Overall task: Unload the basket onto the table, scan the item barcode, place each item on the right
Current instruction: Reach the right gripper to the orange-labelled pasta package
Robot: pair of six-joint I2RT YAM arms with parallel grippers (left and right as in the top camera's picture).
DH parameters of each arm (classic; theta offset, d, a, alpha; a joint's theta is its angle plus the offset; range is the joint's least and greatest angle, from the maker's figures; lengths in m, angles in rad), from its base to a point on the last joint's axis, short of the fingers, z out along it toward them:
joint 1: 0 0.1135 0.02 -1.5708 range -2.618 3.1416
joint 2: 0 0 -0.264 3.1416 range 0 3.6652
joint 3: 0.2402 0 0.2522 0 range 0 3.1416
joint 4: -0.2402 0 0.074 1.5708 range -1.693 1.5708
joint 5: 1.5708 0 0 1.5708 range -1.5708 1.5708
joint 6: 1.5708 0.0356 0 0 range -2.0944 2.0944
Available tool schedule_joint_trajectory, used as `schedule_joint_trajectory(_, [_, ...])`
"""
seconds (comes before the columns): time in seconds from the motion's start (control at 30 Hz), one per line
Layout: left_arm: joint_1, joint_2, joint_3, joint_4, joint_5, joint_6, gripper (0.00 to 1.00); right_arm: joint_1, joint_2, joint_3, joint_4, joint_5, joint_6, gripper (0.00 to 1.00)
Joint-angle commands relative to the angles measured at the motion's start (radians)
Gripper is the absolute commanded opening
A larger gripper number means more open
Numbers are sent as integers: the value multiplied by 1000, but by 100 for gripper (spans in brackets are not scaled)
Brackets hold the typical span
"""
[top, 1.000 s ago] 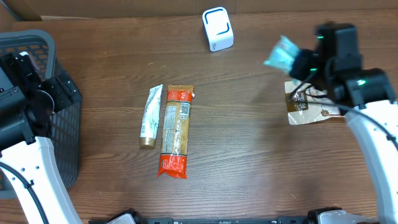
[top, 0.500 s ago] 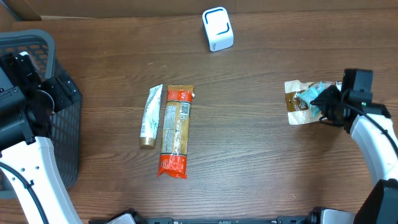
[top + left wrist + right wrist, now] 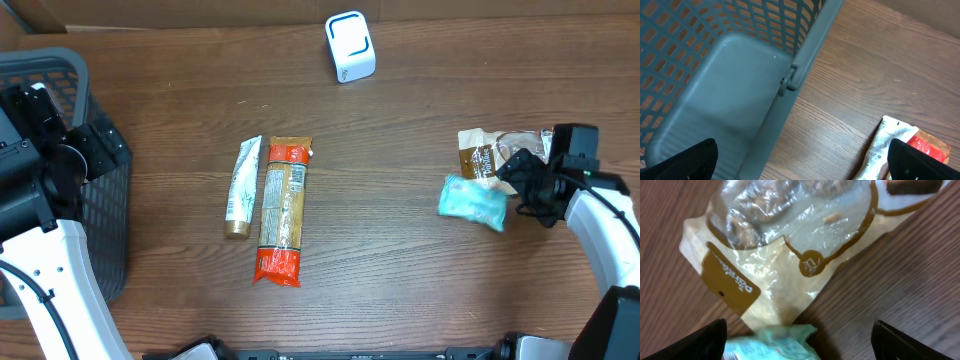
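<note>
- A brown-and-clear snack bag (image 3: 487, 155) lies at the right of the frame. A white scanner (image 3: 349, 46) stands top centre. A tube (image 3: 242, 187) and an orange pasta pack (image 3: 282, 210) lie mid-left, and a grey basket (image 3: 45, 62) sits far left.
- The teal packet (image 3: 472, 203) lies flat on the table just below the bag, its long axis left-right, dipping rightward.
- The right gripper (image 3: 520, 187) is spread wide at the packet's right end, gripping nothing. The left gripper (image 3: 802, 162) is spread wide and empty by the basket's wall.

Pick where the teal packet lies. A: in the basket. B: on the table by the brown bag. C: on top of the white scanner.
B: the teal packet lies flat on the table, right beside the lower edge of the brown bag.
</note>
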Motion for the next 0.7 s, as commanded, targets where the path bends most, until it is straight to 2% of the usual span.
schedule_joint_trajectory(0.0, [3,2,5,0,8,27,100,-3,-26,126,-53,19,-57,93])
schedule_joint_trajectory(0.07, [3,2,5,0,8,27,100,4,-29,183,-99,-19,-103,93])
schedule_joint_trajectory(0.17, [3,2,5,0,8,27,100,34,-29,258,-134,-176,-202,93])
schedule_joint_trajectory(0.33, [3,2,5,0,8,27,99,158,-15,271,-45,-436,-254,93])
schedule_joint_trajectory(0.47, [3,2,5,0,8,27,100,337,48,271,61,-462,-252,93])
schedule_joint_trajectory(0.67, [3,2,5,0,8,27,100,614,237,299,240,-467,-191,89])
